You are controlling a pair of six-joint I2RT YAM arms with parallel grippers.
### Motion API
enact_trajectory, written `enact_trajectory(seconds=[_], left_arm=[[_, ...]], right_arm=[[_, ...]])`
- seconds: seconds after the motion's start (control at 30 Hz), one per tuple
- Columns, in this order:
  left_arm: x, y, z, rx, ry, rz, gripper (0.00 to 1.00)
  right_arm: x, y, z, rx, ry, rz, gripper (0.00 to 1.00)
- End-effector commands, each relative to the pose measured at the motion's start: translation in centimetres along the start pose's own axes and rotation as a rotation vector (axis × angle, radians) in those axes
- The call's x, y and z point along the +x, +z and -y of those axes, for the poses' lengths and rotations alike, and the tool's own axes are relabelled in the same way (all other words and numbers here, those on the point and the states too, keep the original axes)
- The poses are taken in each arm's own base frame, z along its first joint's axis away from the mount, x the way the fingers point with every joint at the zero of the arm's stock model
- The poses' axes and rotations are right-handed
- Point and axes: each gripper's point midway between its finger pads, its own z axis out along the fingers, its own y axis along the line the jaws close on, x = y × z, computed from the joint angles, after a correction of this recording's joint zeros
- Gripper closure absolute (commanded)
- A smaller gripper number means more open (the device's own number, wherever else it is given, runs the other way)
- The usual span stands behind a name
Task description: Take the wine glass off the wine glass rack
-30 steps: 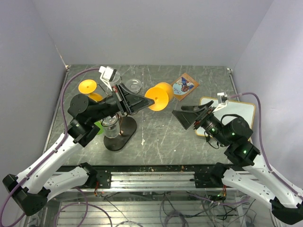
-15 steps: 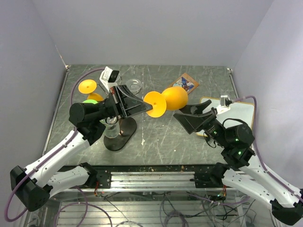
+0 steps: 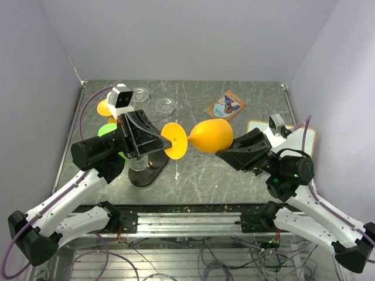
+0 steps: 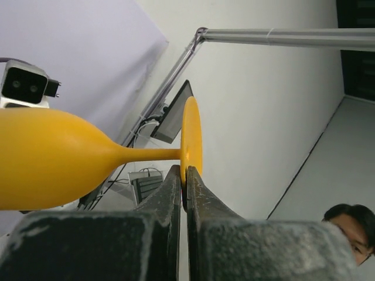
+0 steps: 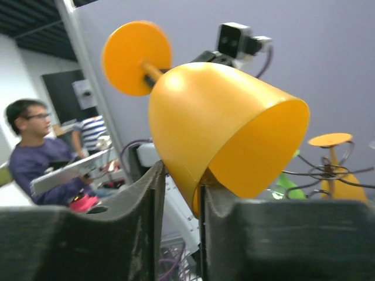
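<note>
An orange wine glass (image 3: 210, 134) hangs on its side in the air between my two arms, to the right of the wine glass rack (image 3: 153, 168). My left gripper (image 3: 164, 142) is shut on the edge of the glass's foot disc (image 4: 191, 134), with the stem and bowl (image 4: 53, 158) running off to the left in the left wrist view. My right gripper (image 3: 226, 151) is closing on the bowl's rim: one finger lies against the outer wall (image 5: 205, 117) and the other sits inside the bowl. The right gripper (image 5: 180, 178) is not yet shut on that wall.
The rack still carries another orange glass (image 3: 105, 108), a green one (image 3: 108, 129) and clear ones (image 3: 165, 105). A printed card (image 3: 225, 107) lies at the back of the table. A white board (image 3: 306, 136) sits at the right edge.
My left arm has swung the orange glass toward the near side and a little left. My right gripper, open before, has come up to the bowl and is closing on its rim.
</note>
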Motion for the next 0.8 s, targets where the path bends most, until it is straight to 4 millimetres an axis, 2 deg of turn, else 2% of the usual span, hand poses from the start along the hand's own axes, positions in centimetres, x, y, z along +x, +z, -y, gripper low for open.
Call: enact_trajectory(seconds=[0.0,0.03,0.1,0.17,0.23,0.33,0.4,0.47,0.57,0.63,0.73,0.77], left_arm=[[0.1,-0.1,-1.7,-0.024,0.018,-0.008,0.93],[0.0,0.0,-1.9,-0.04,0.02,-0.006,0.93],[-0.2,0.0,-2.4,-0.077,0.041,0.005,0.89],[-0.5,-0.1,-3.0,-0.13,0.07,0.019,0.79],[-0.8,-0.4,-3.5,-0.194,0.124,0.035,0.57],[-1.3,-1.1,-5.0,-0.329,0.182,0.056,0.32],[-1.9,-1.8,-5.8,-0.417,0.219,0.08,0.25],[-2.3,-2.7,-6.6,-0.51,0.241,0.092,0.22],[-3.1,-3.7,-6.9,-0.605,0.295,0.119,0.17],[-3.7,-4.2,-6.7,-0.652,0.333,0.14,0.11],[-4.4,-5.3,-6.7,-0.732,0.381,0.163,0.08],[-4.6,-5.7,-6.6,-0.755,0.394,0.171,0.08]], right_arm=[[-1.8,0.2,-5.1,-0.231,-0.06,0.026,0.89],[-1.9,0.2,-5.0,-0.225,-0.067,0.028,1.0],[-2.1,0.4,-4.4,-0.189,-0.075,0.035,1.0],[-2.5,0.4,-3.8,-0.147,-0.087,0.051,1.0],[-2.7,0.3,-3.1,-0.095,-0.1,0.06,1.0],[-3.3,0.0,-1.4,0.018,-0.108,0.084,1.0],[-3.8,-0.4,-0.1,0.107,-0.11,0.11,1.0],[-4.2,-0.9,1.6,0.214,-0.095,0.137,1.0],[-5.1,-2.6,5.5,0.46,-0.01,0.207,1.0],[-5.1,-4.8,9.1,0.695,0.094,0.268,1.0],[-4.3,-7.7,13.3,1.004,0.174,0.298,1.0],[-2.9,-9.3,15.0,1.141,0.183,0.251,1.0]])
